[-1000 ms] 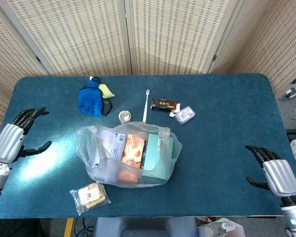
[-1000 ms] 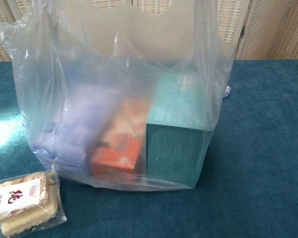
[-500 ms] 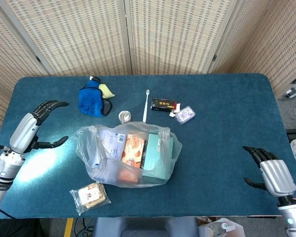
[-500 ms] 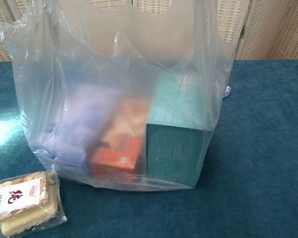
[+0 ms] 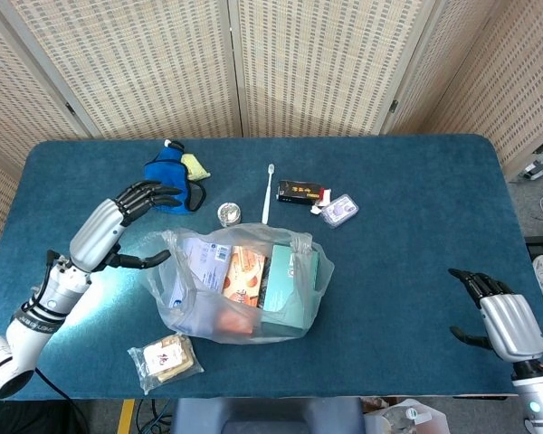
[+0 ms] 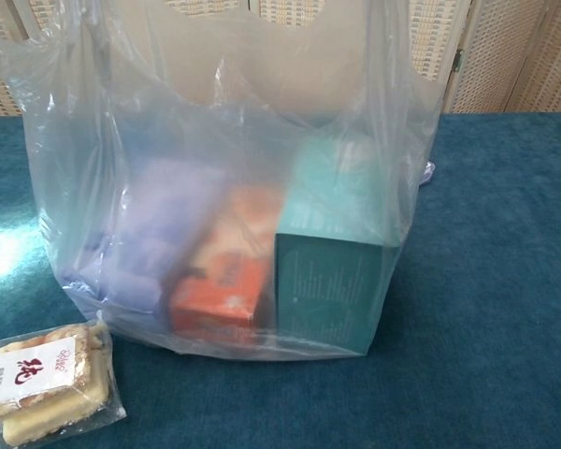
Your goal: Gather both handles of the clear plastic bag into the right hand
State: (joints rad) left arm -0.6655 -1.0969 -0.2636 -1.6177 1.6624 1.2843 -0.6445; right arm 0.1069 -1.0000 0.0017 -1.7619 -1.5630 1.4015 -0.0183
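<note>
Blue cloth covers the table [image 5: 416, 181] before you. At 4 o'clock, your right hand [image 5: 504, 318] waits empty, fingers apart. At centre sits the plastic bag [image 5: 240, 280], handles loose. At 9 o'clock your left hand [image 5: 118, 224] hovers just beside it, fingers spread.

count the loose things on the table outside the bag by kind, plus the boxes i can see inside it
Boxes in the clear plastic bag: 3 (teal, orange, white-blue)
Snack packs: 1
Toothbrushes: 1
Blue pouches: 1
Round tins: 1
Dark packets: 1
Small clear cases: 1
Total: 9
</note>
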